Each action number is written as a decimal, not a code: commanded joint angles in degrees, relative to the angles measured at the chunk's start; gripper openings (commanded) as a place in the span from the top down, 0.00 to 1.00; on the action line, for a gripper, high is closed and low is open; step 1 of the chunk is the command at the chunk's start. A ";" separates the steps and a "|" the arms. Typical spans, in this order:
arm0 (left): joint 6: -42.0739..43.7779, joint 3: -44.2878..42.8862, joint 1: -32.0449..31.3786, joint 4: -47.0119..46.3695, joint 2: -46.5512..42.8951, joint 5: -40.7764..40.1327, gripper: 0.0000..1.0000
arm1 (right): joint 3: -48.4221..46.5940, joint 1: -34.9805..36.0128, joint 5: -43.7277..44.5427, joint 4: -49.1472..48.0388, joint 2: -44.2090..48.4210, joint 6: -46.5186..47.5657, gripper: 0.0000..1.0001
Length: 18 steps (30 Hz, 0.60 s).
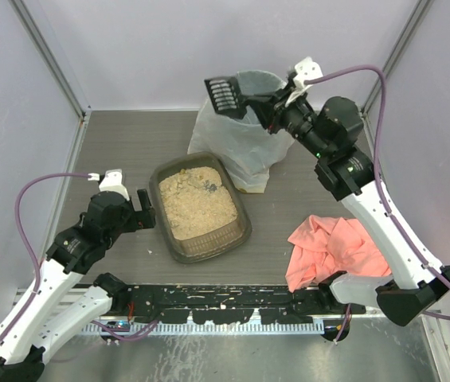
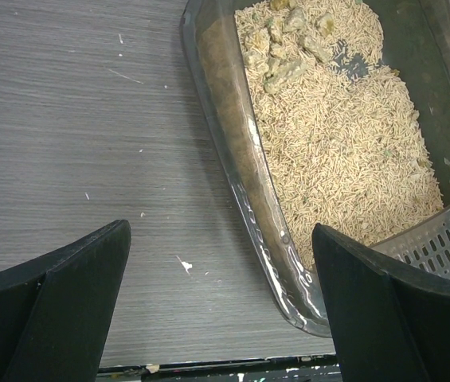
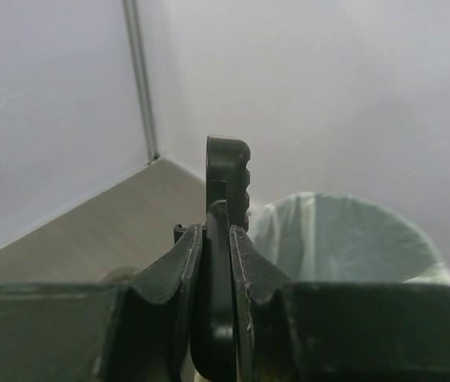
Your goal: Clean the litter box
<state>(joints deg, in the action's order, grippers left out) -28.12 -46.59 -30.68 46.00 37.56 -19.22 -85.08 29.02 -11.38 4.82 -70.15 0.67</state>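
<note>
Your right gripper is clamped on the slotted scoop, held over the white-bagged bin at the far side; I judge this the dumping step. Next, bring it down to the litter box mid-desk, where clumps lie. Your left gripper stands apart by the box's left wall. The scoop's contents are hidden.

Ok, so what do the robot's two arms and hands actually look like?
The left arm and right arm have white shells on the long links and black joints. A purple cable loops off each wrist, beside a small white camera block. The left hand and right hand are black, each with two broad wedge-shaped fingers.
</note>
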 commanded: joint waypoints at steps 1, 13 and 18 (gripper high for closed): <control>-1.01 0.05 -0.16 -2.75 -0.41 -0.14 0.02 | 0.38 3.91 2.57 9.25 0.20 -5.17 0.99; 2.50 0.54 -0.25 -16.98 -1.52 2.94 0.00 | -3.46 10.04 6.36 29.36 -7.94 -13.72 0.99; 7.96 1.90 -4.21 -29.78 1.82 3.32 0.00 | -4.29 10.03 4.30 30.74 -10.69 -15.58 0.99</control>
<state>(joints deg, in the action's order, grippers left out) -25.78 -45.65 -31.53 31.46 37.10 -17.10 -85.91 39.03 -6.11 34.94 -80.34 -11.77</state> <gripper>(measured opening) 0.999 0.222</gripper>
